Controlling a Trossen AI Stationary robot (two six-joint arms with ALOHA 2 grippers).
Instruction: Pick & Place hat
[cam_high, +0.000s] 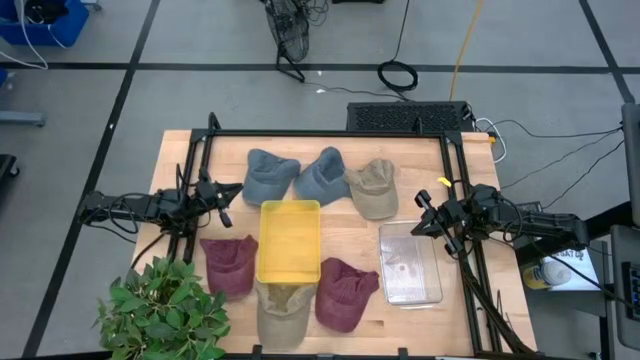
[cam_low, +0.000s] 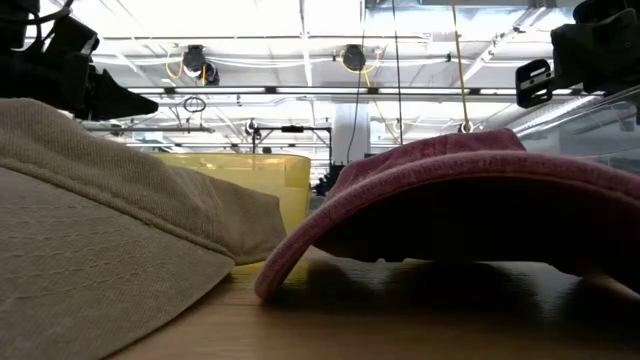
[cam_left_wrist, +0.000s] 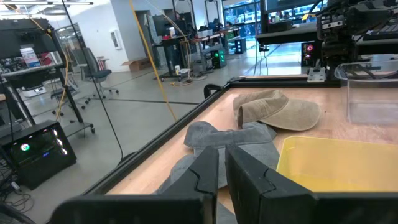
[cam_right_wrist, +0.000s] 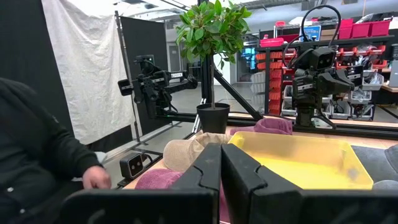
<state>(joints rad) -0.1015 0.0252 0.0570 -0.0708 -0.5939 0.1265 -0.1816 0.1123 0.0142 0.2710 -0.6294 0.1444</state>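
Several caps lie brim-down on the wooden table: two blue-grey ones (cam_high: 268, 176) (cam_high: 322, 175) and a tan one (cam_high: 372, 187) along the far side, and a maroon one (cam_high: 230, 265), a tan one (cam_high: 281, 312) and a maroon one (cam_high: 345, 293) along the near side. A yellow bin (cam_high: 290, 240) stands between the two rows. My left gripper (cam_high: 232, 191) hovers shut at the table's left, beside the left blue-grey cap (cam_left_wrist: 211, 140). My right gripper (cam_high: 422, 213) hovers shut at the right, above the far end of a clear container (cam_high: 410, 262).
A potted plant (cam_high: 165, 310) stands at the near left corner. A black frame (cam_high: 330, 134) runs around the table's far and side edges. In the right wrist view a person in dark clothing (cam_right_wrist: 37, 155) is beyond the table's near edge. Bare wood shows right of the clear container.
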